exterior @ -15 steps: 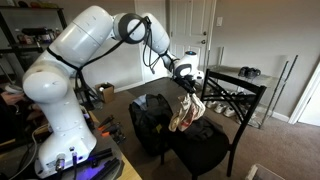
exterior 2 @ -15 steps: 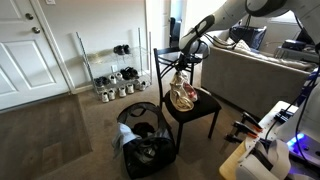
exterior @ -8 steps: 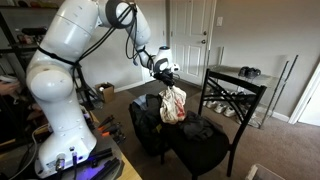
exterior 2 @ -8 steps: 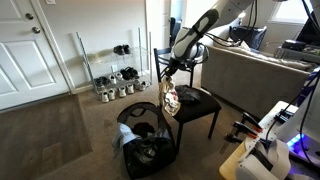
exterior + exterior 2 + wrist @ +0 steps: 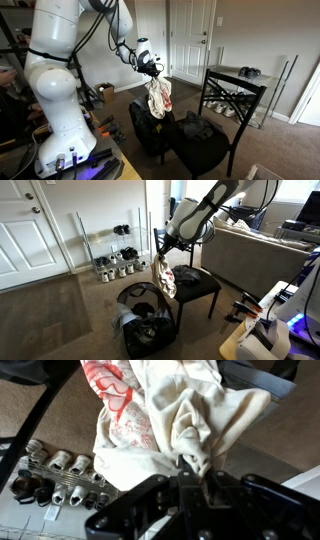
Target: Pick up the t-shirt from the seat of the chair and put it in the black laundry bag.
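**Now: 1 t-shirt [image 5: 170, 415] carried in claw [image 5: 190, 475]**

Grip: claw clamped on a bunched fold at the garment's top.
Item: white cloth, red print. It hangs free below the grip, clear of the chair [image 5: 195, 280] seat, roughly above the black laundry bag [image 5: 143, 320] (mouth open in both exterior views).
Handling, as judged: light, limp, not fragile. A pinch on gathered fabric suffices; trailing hems may snag the bag's rim.

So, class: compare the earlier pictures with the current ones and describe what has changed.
The hand, shut on the t-shirt throughout, carried it sideways off the chair seat, so it now hangs over the black laundry bag. Nothing was let go. The chair and the bag stayed where they were.
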`<state>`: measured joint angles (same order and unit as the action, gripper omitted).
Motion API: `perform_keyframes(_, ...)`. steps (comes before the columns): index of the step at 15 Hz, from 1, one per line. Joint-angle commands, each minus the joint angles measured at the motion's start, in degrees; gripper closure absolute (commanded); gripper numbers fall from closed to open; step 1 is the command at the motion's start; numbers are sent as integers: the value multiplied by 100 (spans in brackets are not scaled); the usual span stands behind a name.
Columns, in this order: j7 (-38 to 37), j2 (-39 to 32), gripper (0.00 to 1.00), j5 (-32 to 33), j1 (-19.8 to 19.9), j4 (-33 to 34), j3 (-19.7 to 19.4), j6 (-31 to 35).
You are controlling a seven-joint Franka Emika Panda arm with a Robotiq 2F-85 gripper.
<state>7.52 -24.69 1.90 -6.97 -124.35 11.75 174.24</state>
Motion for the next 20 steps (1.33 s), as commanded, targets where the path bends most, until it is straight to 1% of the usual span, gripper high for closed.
perform_keyframes(1,119,606,94,208,-86,-547,182,358)
perform_keyframes(3,123,633,95,255,-147,-519,279,422)
perform_keyframes(8,167,474,95,204,-216,-264,588,248)
perform_keyframes(12,150,376,94,284,-401,-175,638,171)
perform_keyframes(14,169,262,95,278,-418,-95,660,138)
perform_keyframes(16,127,182,94,286,-466,-26,603,97)
perform_keyframes(17,120,151,63,308,-486,10,561,57)
perform_keyframes(18,131,92,62,298,-458,52,567,42)
perform_keyframes(20,148,1,50,279,-403,124,566,2)
